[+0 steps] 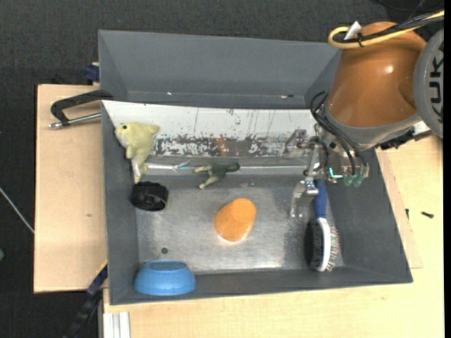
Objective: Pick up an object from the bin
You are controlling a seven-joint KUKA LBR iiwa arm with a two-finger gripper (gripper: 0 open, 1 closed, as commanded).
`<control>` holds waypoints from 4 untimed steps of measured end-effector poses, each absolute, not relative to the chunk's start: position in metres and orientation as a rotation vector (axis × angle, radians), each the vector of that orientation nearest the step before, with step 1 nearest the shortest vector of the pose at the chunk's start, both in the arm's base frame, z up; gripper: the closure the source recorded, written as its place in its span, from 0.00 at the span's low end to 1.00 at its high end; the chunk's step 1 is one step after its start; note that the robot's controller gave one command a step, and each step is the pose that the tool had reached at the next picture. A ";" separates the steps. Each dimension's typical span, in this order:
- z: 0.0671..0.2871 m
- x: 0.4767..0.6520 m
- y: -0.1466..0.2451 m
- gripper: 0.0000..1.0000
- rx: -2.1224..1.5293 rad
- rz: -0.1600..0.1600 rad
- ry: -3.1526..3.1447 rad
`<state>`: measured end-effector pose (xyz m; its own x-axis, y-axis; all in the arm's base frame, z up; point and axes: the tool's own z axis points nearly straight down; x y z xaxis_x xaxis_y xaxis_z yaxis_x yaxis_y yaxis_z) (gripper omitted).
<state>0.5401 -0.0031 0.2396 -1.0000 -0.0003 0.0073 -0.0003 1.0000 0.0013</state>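
Observation:
My gripper (307, 191) hangs low at the right side of the bin, under the arm's orange cover. Right beside it lies a hairbrush (320, 241) with a blue handle and a black and white bristle head; the handle end points up at the gripper, and I cannot tell whether they touch. An orange oval thing (235, 220) lies on the floor of the bin to the gripper's left. A small green toy animal (217, 172) rests near the back wall.
A pale yellow-green soft toy (137, 144) leans in the back left corner. Below it sits a black round piece (149, 196). A blue bowl (165, 278) lies upside down at the front left. The arm covers the bin's back right corner.

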 end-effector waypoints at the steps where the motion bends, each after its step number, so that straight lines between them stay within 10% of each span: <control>1: 0.232 0.533 0.012 0.00 0.450 -0.002 -3.109; 2: 0.123 0.534 0.086 0.00 0.668 -0.006 -3.063; 3: 0.078 0.592 0.066 0.00 1.595 0.001 -2.714; 4: 0.079 0.592 0.066 1.00 1.594 -0.001 -2.714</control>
<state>0.5919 0.0663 0.0791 -0.4871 -0.8733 -0.0057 -0.8733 0.4871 -0.0027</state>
